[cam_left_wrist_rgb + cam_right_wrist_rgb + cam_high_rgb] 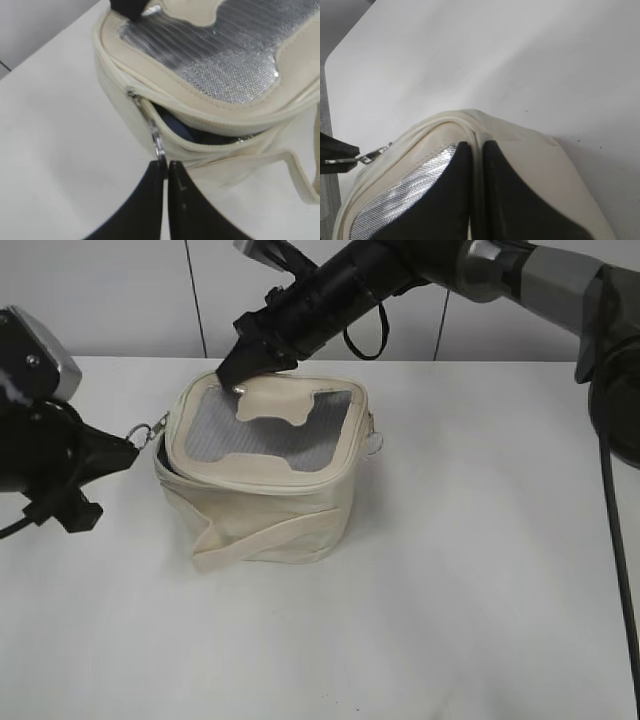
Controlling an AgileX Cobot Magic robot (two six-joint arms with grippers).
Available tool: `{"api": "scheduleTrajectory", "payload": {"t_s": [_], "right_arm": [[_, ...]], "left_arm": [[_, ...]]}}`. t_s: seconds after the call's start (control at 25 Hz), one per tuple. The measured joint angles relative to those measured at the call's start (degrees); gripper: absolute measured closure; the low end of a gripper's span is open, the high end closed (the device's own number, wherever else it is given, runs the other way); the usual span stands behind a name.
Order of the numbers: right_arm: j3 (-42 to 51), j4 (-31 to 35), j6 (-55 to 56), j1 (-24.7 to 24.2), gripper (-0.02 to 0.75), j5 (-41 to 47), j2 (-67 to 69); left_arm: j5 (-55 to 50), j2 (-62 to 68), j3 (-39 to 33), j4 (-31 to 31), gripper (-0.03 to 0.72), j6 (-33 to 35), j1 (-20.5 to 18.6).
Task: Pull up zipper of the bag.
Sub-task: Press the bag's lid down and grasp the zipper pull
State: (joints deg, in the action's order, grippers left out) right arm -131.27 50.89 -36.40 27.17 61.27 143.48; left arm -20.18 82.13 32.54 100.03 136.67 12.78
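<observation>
- The left gripper [128, 453] is matte black with smooth tapered fingers [145, 200], behind it a rounded silver-grey housing with a small dark screw.
- The right gripper [240, 375] is black too, on a ribbed black wrist, with a looped black cable and grey metal links.

No readable text, label, brand, number or sign in any of the three views. Bag [262, 475]: plain cream fabric and grey mesh, no print or tag that can be made out. Surface [470, 580], arm housings and both tools: unmarked as far as can be seen.
</observation>
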Motion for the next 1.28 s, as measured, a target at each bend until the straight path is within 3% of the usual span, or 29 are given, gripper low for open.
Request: {"api": "scheduleTrajectory", "payload": {"t_s": [0.28, 0.68, 1.04, 1.28], "right_arm": [[0.0, 0.25, 1.27, 0.09, 0.694, 0.4, 0.1], [0.0, -0.13, 3.36, -0.11, 0.694, -0.07, 0.17], [0.0, -0.87, 4.23, -0.45, 0.695, -1.57, 0.17], [0.0, -1.02, 4.23, -0.45, 0.695, -1.63, 0.17]], "left_arm": [[5.58, -2.1, -2.72, 0.47, 0.68, -5.7, 6.6], [8.02, -12.15, -5.56, -1.43, 0.68, -14.1, 8.27], [-2.01, -13.7, -11.48, -2.58, 0.686, -17.79, 10.66], [6.44, -13.7, -11.48, -1.06, 0.686, -17.99, 12.81]]}}
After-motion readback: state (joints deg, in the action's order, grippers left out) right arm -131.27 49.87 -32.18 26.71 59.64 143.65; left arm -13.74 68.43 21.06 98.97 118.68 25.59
